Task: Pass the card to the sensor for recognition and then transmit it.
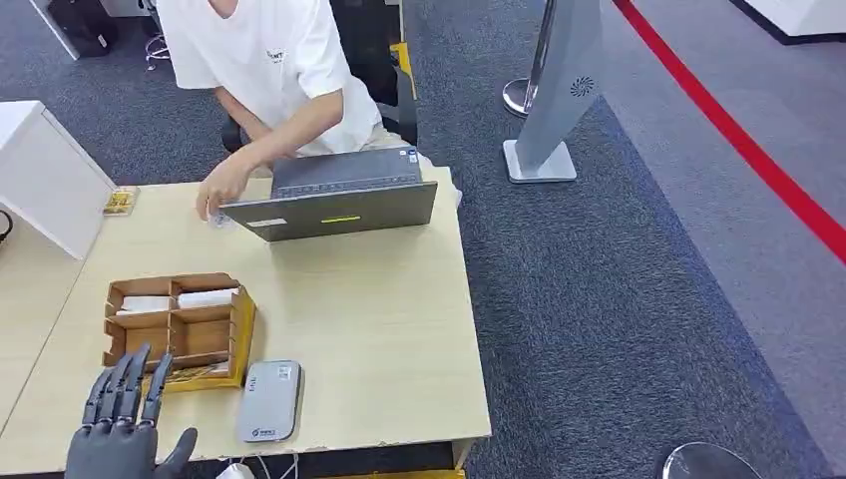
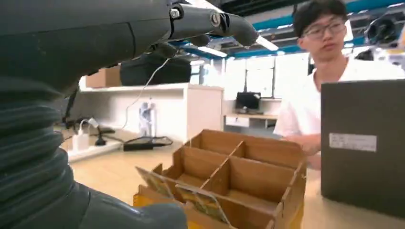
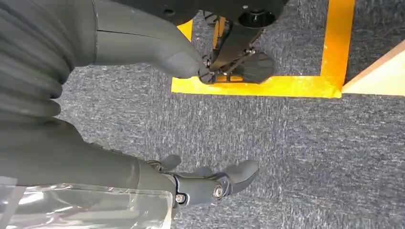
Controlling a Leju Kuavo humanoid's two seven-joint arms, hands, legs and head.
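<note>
A brown cardboard organiser box (image 1: pixel 180 329) stands near the table's front left. White cards (image 1: pixel 205 297) lie in its far compartments and yellowish cards (image 1: pixel 195 372) stand in a near one. These near cards (image 2: pixel 200 200) lean at a slant at the box's (image 2: pixel 248 171) front in the left wrist view. The grey card sensor (image 1: pixel 269 400) lies flat just right of the box. My left hand (image 1: pixel 120 431) hovers at the table's front edge, just short of the box, fingers spread and holding nothing. My right hand (image 3: pixel 110 164) hangs over the carpet with fingers apart and nothing in it.
A person in a white shirt sits at the far side with a hand (image 1: pixel 221 188) by a grey laptop (image 1: pixel 334 200). A white cabinet (image 1: pixel 45 175) stands at the left. Yellow floor tape (image 3: pixel 267 86) and the table corner (image 3: pixel 377 76) lie below my right hand.
</note>
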